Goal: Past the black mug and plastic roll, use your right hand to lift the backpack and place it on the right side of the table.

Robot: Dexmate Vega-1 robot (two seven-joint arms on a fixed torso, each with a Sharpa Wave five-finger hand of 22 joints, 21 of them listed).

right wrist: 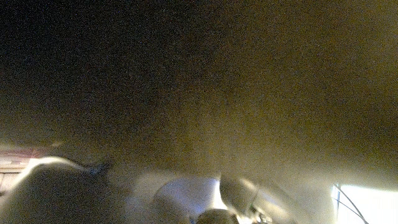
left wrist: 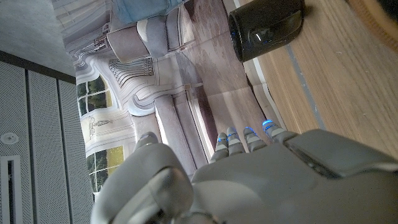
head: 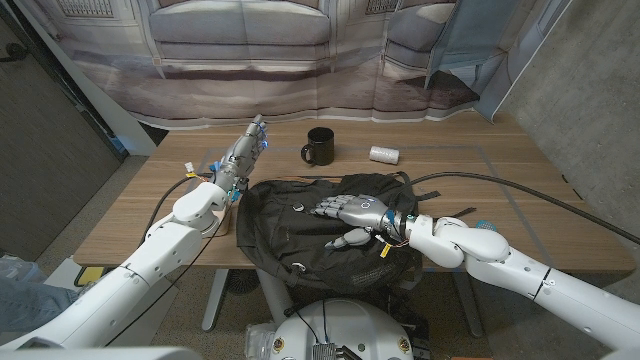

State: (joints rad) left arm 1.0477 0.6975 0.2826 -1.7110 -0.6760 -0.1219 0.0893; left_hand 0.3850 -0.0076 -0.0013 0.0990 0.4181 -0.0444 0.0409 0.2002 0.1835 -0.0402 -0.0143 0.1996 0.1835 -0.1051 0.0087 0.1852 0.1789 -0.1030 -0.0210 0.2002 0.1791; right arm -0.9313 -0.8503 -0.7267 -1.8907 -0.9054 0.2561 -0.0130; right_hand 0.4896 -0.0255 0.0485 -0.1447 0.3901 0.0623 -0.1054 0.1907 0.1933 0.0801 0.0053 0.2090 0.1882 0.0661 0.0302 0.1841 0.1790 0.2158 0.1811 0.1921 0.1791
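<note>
The black backpack (head: 320, 225) lies at the near middle of the table (head: 520, 190), and the right hand (head: 350, 215) rests on top of it with fingers spread, gripping nothing. The left hand (head: 243, 152) is raised at the left, fingers straight and together. The black mug (head: 319, 146) and plastic roll (head: 384, 154) stand farther back. No writing is readable.

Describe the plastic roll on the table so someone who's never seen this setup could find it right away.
Start at the wooden table and look past the black backpack to the far side. Two small things stand there: the black mug and, to its right, the plastic roll. The roll is the pale, whitish cylinder lying on its side; the mug is dark and upright.
</note>
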